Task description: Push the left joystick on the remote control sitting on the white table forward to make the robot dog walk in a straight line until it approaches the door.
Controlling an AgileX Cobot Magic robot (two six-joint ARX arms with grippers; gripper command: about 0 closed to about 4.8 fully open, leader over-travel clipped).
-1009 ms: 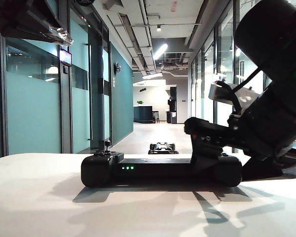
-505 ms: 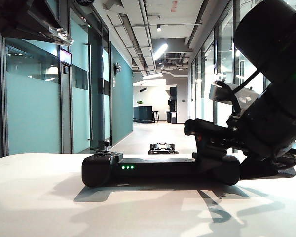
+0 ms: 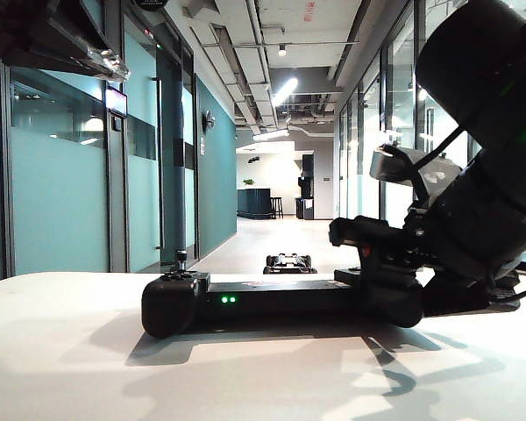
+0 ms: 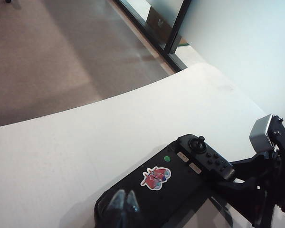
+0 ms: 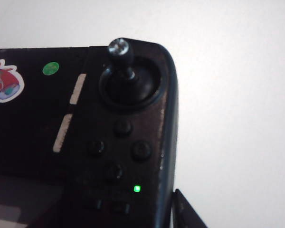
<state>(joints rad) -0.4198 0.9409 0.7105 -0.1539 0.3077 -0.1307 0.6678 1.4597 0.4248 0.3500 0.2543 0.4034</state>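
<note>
Overhead at the far left, the left claw [image 3: 61,44] hangs above the white surface [image 3: 61,351], its opening impossible to judge. Centrally, the remote control [image 3: 272,303] lies flat, left joystick [image 3: 181,258] upright, robot dog [image 3: 288,263] beyond on the corridor floor [image 3: 272,237]. Rightward, the right claw [image 3: 377,289] sits against the controller's end; grip unclear.
</note>
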